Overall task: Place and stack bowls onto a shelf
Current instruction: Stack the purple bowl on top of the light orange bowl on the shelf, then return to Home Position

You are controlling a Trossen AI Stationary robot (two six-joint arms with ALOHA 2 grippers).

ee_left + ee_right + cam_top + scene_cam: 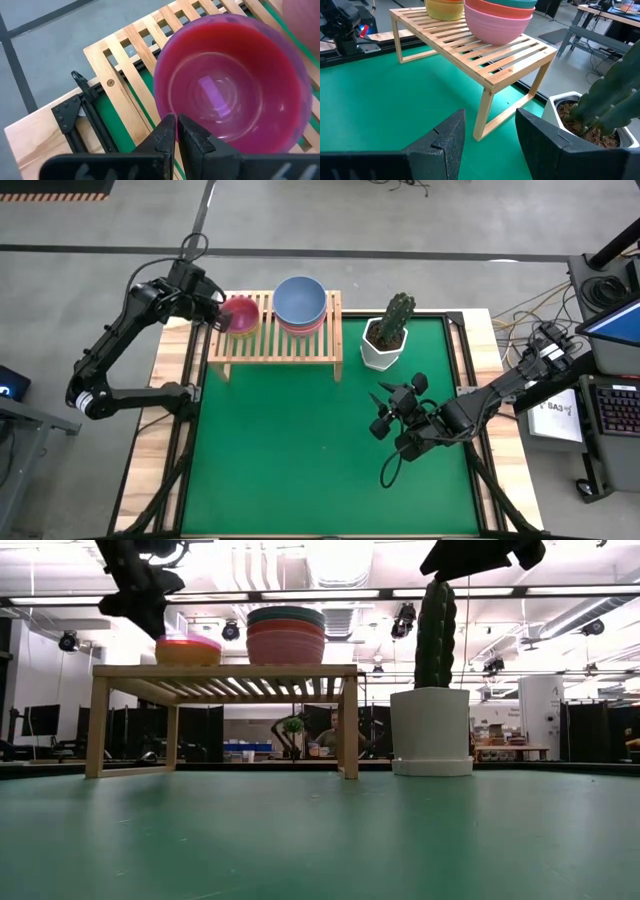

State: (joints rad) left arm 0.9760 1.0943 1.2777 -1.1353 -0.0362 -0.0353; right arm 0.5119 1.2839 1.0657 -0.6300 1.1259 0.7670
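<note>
Left claw (216,317), fingers nearly closed and gripping nothing, sits at small bowl stack (240,314) on shelf (275,345), upper left. Stacking looks finished; next, lift clear. Right claw (392,412) open, waiting mid-bench.

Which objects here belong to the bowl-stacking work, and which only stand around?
Belong to the work:
- small stack, purple plastic bowl on top
- large stack, blue-grey bowl on top
- light-wood slatted shelf
- left gripper

Only standing around:
- white faceted cactus pot
- green mat
</note>
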